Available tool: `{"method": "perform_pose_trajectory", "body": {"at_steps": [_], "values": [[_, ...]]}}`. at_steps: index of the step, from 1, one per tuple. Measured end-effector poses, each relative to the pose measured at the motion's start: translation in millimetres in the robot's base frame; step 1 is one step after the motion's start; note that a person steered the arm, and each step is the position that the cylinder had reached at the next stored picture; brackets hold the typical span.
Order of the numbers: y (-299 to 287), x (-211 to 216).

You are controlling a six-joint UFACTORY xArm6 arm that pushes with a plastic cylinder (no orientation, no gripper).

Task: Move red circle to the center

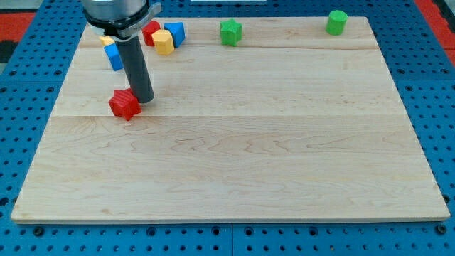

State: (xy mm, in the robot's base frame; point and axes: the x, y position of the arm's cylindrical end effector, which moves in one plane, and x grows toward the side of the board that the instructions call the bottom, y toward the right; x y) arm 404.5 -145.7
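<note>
One red star block [124, 104] touches my tip [144, 99], view's left.

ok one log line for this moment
my tip | touching red star block, on its right | board centre bare | red circle unconfirmed

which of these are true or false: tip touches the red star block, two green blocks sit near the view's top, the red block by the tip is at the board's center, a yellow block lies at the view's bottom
1. My tip is right against the red star block: true.
2. Two green blocks sit near the view's top: true.
3. The red star block is at the board's center: false; it lies toward the view's left.
4. A yellow block lies at the view's bottom: false; it is near the top left.
</note>
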Motion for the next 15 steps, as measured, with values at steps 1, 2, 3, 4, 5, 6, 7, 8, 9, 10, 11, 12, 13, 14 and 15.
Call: {"method": "perform_pose_trajectory", "body": {"at_steps": [1, 2, 3, 4, 5, 6, 7, 8, 9, 10, 11, 12, 13, 14, 15], "values": [[-15, 3], [-3, -29], [-9, -59], [-20, -88], [-20, -118], [-35, -135], [-44, -158], [-54, -184], [-36, -212], [-7, -213], [-6, -205], [-7, -192], [-7, -176], [-7, -159], [-7, -142]]}}
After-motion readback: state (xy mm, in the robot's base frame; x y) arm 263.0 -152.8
